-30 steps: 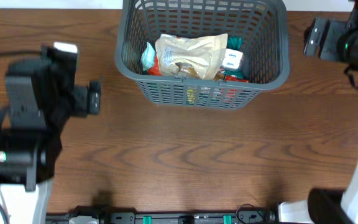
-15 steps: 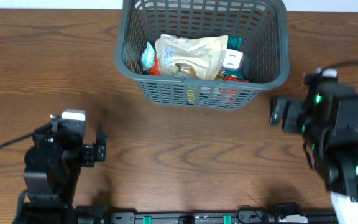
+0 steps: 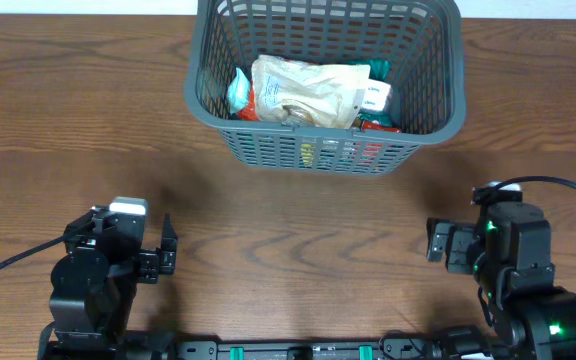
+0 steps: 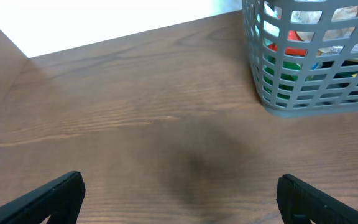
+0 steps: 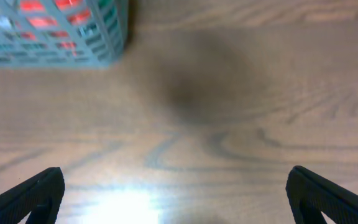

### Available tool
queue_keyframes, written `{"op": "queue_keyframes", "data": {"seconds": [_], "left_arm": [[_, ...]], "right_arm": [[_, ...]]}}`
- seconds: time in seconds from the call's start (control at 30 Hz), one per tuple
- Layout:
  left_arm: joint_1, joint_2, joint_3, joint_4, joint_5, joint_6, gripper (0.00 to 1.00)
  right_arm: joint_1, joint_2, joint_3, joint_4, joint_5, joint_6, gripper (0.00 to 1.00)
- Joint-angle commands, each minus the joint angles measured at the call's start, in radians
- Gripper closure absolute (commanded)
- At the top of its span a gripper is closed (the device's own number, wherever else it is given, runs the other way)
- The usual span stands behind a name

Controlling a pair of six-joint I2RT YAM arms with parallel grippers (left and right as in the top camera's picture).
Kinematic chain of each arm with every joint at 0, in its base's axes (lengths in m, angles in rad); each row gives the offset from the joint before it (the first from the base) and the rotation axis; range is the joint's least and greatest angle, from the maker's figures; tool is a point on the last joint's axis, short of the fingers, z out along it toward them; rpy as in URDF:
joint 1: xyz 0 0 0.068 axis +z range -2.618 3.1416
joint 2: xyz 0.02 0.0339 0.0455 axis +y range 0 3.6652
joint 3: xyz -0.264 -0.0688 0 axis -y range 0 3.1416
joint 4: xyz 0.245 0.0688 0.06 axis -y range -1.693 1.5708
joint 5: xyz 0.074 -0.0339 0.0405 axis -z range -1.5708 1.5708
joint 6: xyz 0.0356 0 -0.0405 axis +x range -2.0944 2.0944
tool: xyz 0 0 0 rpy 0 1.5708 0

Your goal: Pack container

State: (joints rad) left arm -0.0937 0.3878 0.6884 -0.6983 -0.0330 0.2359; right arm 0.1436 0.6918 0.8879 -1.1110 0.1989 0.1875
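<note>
The container (image 3: 428, 125), a large dark grey lattice basket, stands at the table's far middle. It holds a beige pouch (image 3: 308, 90) and several small packets. It also shows at the upper right of the left wrist view (image 4: 272, 102) and at the upper left of the right wrist view (image 5: 114, 50). My left gripper (image 3: 168, 258) is open and empty near the front left, its fingertips wide apart (image 4: 180, 193). My right gripper (image 3: 433, 242) is open and empty near the front right (image 5: 179, 196). Both are well short of the container.
The brown wooden table (image 3: 298, 220) lies bare between the grippers and the container. A white wall edge (image 4: 104, 25) runs behind the table's far side. A cable (image 3: 558, 185) trails from the right arm.
Both arms have drawn back toward the table's front edge, the left from the mid left and the right from the far right. The container's contents have not moved.
</note>
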Motion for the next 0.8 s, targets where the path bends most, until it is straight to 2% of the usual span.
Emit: {"op": "queue_keyframes", "data": {"seconds": [0.0, 0.63, 0.77], "left_arm": [[-0.004, -0.003, -0.004, 0.004, -0.001, 0.006, 0.01], [-0.004, -0.003, -0.004, 0.004, -0.001, 0.006, 0.01], [-0.004, -0.003, -0.004, 0.004, -0.001, 0.006, 0.01]], "right_arm": [[0.008, -0.003, -0.008, -0.016, 0.010, 0.018, 0.01], [0.008, -0.007, -0.008, -0.031, 0.010, 0.018, 0.02], [-0.001, -0.080, -0.008, -0.031, 0.010, 0.018, 0.01]]}}
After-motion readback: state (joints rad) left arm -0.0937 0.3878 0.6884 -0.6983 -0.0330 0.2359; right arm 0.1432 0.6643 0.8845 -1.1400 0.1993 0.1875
